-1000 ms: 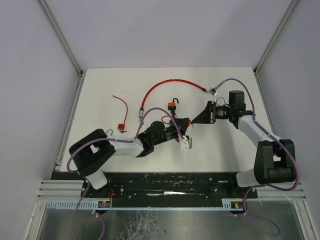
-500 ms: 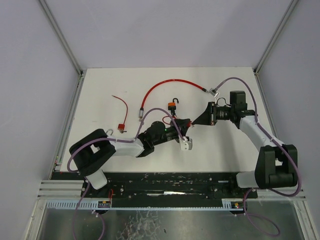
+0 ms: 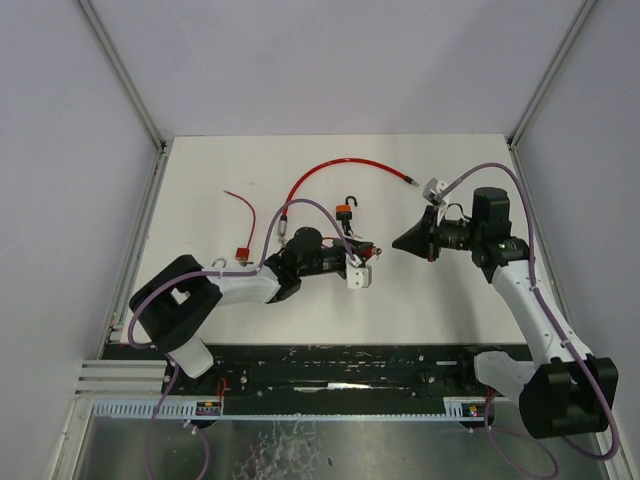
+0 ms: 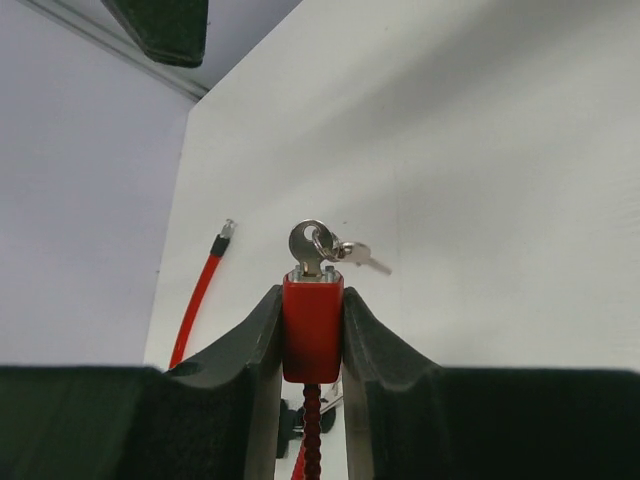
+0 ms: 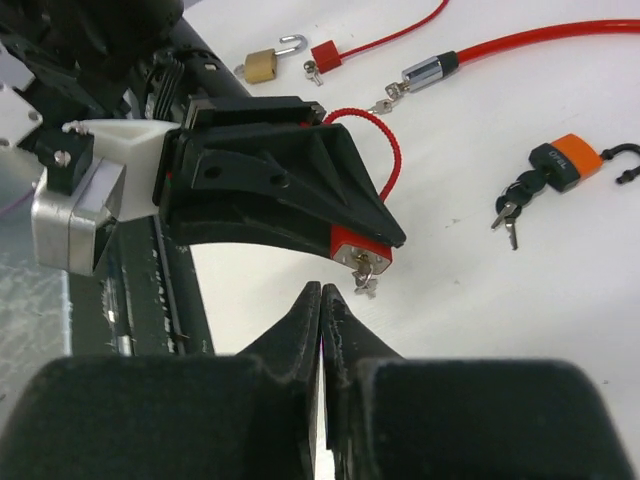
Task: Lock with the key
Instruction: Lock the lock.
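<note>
My left gripper [image 4: 312,300] is shut on a small red lock [image 4: 312,325] and holds it off the table with its red cable hanging below. A silver key [image 4: 310,245] stands in the lock's end, and a second key [image 4: 362,256] dangles from its ring. In the top view this lock [image 3: 375,246] sits at the left gripper's tip, mid-table. My right gripper [image 5: 322,290] is shut and empty. Its tips are a short gap above the key [image 5: 364,270] and apart from it; in the top view the right gripper [image 3: 397,243] points left at the lock.
An orange padlock [image 3: 345,210] with a bunch of keys [image 5: 508,212] lies behind the grippers. A thick red cable [image 3: 330,168] arcs across the back. On the left lie a brass padlock [image 5: 265,63] and another small red lock [image 3: 243,254] on a thin cable.
My right gripper has risen a little, away from the lock, and its arm has swung outward. The left arm has shifted slightly left, still holding the lock.
</note>
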{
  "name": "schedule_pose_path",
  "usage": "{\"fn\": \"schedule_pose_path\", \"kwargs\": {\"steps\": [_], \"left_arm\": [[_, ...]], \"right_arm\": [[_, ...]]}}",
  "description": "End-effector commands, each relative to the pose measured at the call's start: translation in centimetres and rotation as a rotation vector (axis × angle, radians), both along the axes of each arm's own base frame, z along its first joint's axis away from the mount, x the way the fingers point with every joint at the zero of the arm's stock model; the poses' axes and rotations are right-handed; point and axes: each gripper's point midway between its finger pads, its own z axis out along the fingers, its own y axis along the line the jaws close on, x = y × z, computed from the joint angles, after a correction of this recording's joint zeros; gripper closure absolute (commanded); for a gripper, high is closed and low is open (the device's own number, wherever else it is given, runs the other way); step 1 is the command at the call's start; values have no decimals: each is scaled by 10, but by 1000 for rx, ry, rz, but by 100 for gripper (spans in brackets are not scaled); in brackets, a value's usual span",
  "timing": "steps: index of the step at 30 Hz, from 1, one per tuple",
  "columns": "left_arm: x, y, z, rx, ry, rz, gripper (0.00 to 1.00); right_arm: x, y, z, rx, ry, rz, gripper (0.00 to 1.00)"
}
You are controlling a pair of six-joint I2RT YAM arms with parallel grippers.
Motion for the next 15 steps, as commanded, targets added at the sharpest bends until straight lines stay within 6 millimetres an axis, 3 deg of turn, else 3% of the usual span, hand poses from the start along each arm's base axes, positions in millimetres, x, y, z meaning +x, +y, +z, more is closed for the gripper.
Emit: {"fn": "schedule_pose_path", "kwargs": {"steps": [1, 3, 7, 15], "left_arm": [[-9, -9, 30, -79, 1, -71, 100], [-10, -9, 34, -95, -1, -71, 100], [-20, -9, 45, -142, 2, -108, 100], [-27, -10, 47, -151, 3, -147, 100]], "right_arm": [[4, 1, 4, -28, -153, 2, 83], [1, 3, 2, -10, -133, 27, 66], [-2, 8, -9, 20, -116, 78, 46], [-25, 8, -21, -1, -287, 221, 41]]}}
